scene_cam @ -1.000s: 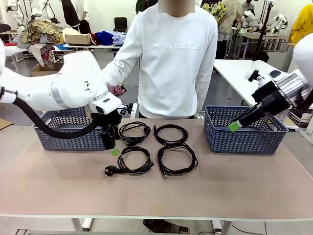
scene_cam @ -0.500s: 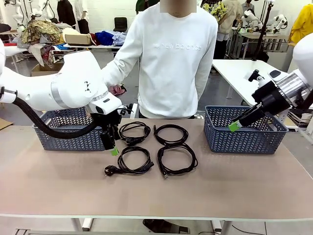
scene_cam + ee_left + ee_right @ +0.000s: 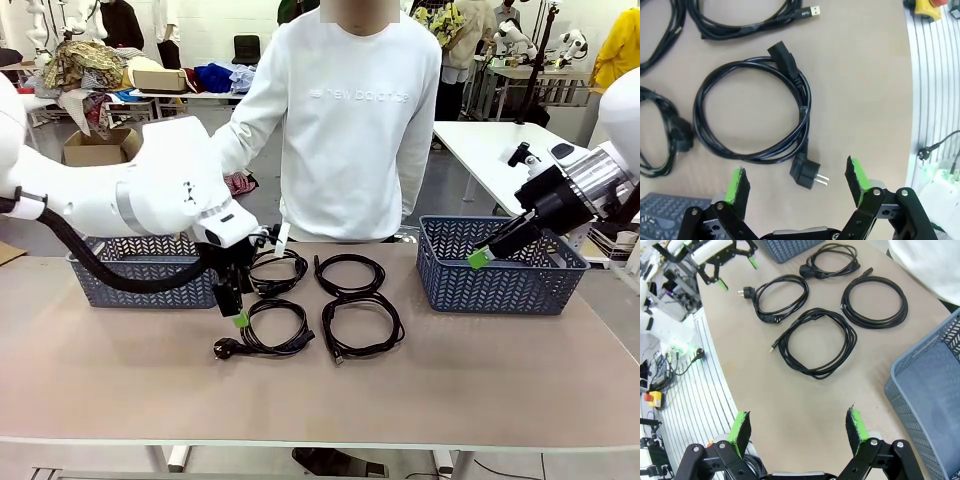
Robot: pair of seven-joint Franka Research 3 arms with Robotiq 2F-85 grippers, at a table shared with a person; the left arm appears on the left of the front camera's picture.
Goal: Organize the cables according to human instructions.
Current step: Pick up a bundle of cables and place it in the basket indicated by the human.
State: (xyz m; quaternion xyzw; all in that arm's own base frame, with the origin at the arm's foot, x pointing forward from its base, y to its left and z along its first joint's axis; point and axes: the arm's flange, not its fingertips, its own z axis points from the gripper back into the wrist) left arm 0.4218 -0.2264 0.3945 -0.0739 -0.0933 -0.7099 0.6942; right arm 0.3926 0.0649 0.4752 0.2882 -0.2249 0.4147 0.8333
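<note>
Four black coiled cables lie in a two-by-two group at the table's middle: back left (image 3: 275, 270), back right (image 3: 350, 272), front left (image 3: 270, 328) and front right (image 3: 362, 325). My left gripper (image 3: 238, 312) hangs open just above the left edge of the front-left cable. In the left wrist view that cable (image 3: 752, 120) lies ahead of the open gripper (image 3: 797, 185), its plug (image 3: 807, 176) between the green pads. My right gripper (image 3: 478, 258) is open over the right basket's near-left corner. From the right wrist view, its empty gripper (image 3: 799, 427) looks down at all the cables, nearest one (image 3: 815, 342).
Two grey-blue baskets stand on the table, one at the left (image 3: 140, 270) behind my left arm and one at the right (image 3: 500, 285). A person in a white sweater (image 3: 350, 120) stands at the far edge behind the cables. The front of the table is bare.
My left arm has shifted right and slightly down, bringing its gripper closer to the front-left cable. The right arm and the cables have not moved.
</note>
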